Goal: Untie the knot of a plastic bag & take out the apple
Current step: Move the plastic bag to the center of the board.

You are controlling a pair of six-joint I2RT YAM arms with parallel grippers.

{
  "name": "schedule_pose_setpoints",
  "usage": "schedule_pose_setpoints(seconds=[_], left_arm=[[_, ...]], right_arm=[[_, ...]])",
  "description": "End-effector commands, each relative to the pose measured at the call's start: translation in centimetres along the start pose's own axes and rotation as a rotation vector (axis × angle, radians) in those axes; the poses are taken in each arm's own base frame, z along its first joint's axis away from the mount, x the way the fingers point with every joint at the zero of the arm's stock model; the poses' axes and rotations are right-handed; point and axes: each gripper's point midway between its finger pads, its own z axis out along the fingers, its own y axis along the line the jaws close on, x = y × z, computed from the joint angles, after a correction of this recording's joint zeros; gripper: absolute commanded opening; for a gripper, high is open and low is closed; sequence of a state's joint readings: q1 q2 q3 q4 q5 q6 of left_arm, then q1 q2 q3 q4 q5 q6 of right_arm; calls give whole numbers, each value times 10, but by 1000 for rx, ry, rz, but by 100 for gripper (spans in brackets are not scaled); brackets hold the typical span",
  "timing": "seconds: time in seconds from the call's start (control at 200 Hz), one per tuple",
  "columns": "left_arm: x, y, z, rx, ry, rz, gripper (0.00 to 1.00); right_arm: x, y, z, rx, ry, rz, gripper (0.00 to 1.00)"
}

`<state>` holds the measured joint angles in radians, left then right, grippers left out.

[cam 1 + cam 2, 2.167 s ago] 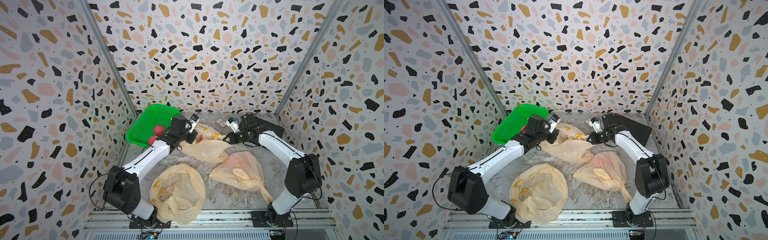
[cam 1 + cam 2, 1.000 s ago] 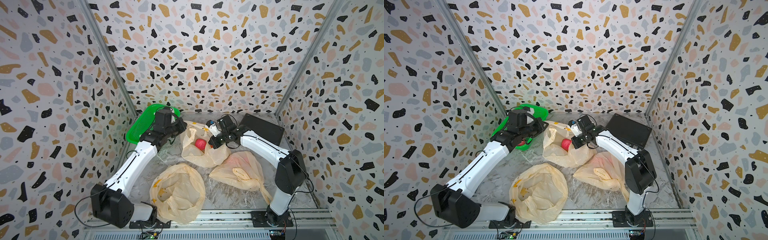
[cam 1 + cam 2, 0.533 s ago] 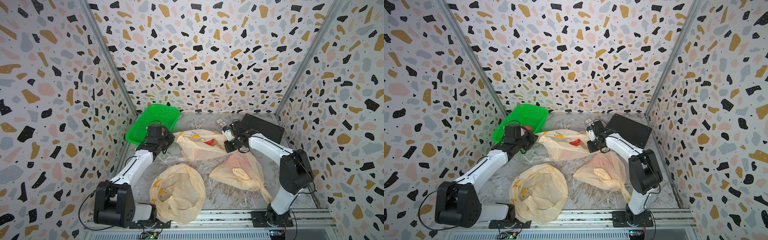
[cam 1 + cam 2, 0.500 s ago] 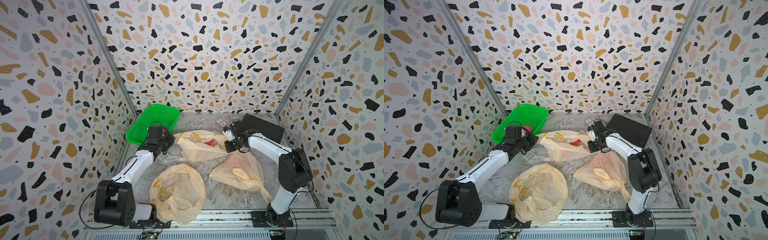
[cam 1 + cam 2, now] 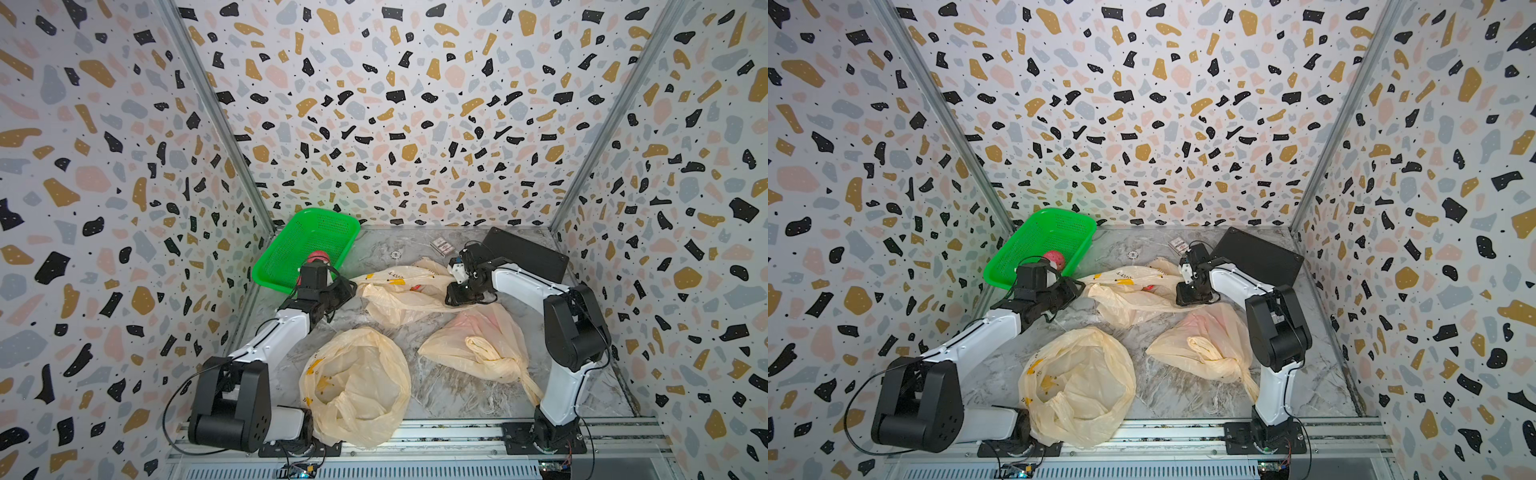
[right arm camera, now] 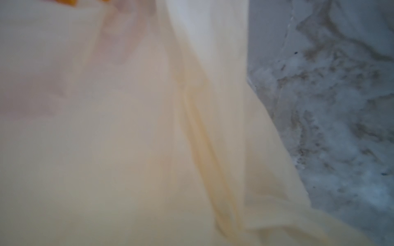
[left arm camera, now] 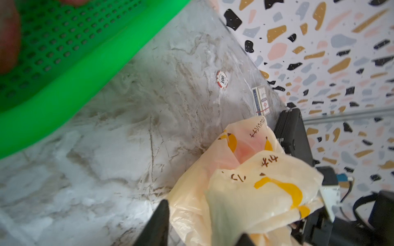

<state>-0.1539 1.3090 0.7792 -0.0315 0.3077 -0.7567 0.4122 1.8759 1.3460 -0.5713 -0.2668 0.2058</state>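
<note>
Seems at the take-out step mid-frame, with left gripper (image 5: 349, 289) parted around the plastic bag (image 5: 399, 297) edge and right gripper (image 5: 456, 297) jaws hidden, calling next for grasping the apple (image 7: 243, 150) inside.

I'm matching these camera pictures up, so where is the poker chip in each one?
In a top view: poker chip on the tabletop, between green basket and pack of cards.
In a top view: same spot.
Left wrist: on the tabletop between basket and cards.
Right wrist: not in it.
Shared landmark: the basket.
</note>
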Motion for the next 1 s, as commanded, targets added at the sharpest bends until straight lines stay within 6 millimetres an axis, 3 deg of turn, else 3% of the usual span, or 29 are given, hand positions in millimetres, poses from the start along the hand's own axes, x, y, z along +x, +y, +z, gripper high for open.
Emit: schedule_pose_setpoints(seconds=[0.0, 0.09, 0.2, 0.285, 0.415, 0.571, 0.676, 0.816, 0.996], left_arm=[[-34, -57, -44, 137, -168, 227, 56], [-45, -79, -77, 171, -224, 298, 59], [-51, -113, -113, 245, -260, 360, 45], [-48, -143, -127, 301, -246, 427, 36], [-24, -189, -132, 403, -167, 539, 33], [32, -231, -96, 569, 93, 599, 29], [61, -234, -70, 587, 181, 613, 19], [89, -226, -44, 538, 246, 676, 17], [93, -169, -3, 283, 217, 705, 11]], right_arm=[[-16, 18, -35, -43, -72, -9, 54], [-14, 27, -48, -45, -86, -28, 56], [-13, 38, -58, -39, -100, -58, 56], [-11, 47, -59, -44, -87, -71, 53], [-9, 61, -59, -62, -91, -103, 53], [-11, 78, -57, -100, -100, -130, 50], [-20, 78, -60, -91, -126, -127, 42], [-35, 81, -58, -92, -133, -105, 32], [-45, 89, -50, -137, -131, -66, 20]])
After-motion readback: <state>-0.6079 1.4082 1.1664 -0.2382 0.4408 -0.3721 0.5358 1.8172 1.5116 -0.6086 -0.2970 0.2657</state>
